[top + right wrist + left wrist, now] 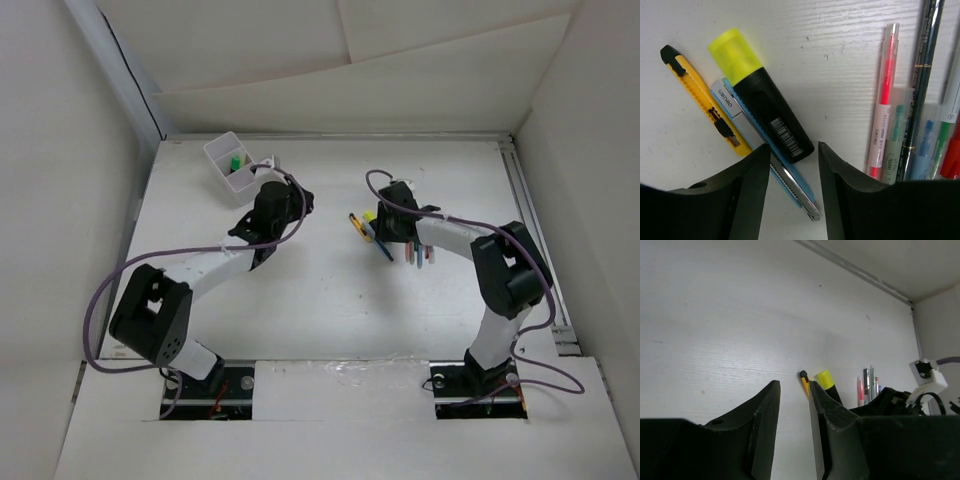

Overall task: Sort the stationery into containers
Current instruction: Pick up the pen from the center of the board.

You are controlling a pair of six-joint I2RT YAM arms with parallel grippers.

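The white divided tray (222, 153) stands at the back left and holds a green item (234, 162). My left gripper (298, 204) is just right of it, open and empty; in the left wrist view (794, 386) its jaws stand a little apart. My right gripper (388, 226) is open and hovers low over a black highlighter with a yellow cap (765, 115) and a blue cutter (790, 181). A yellow cutter (702, 100) lies to their left. A pink highlighter pen (882, 110) and several pens (920, 100) lie to the right.
The same pile shows in the top view, with the cutters and highlighter (365, 224) left of the pens (420, 256). White walls enclose the table; a metal rail (535, 240) runs along its right edge. My purple cables loop over both arms.
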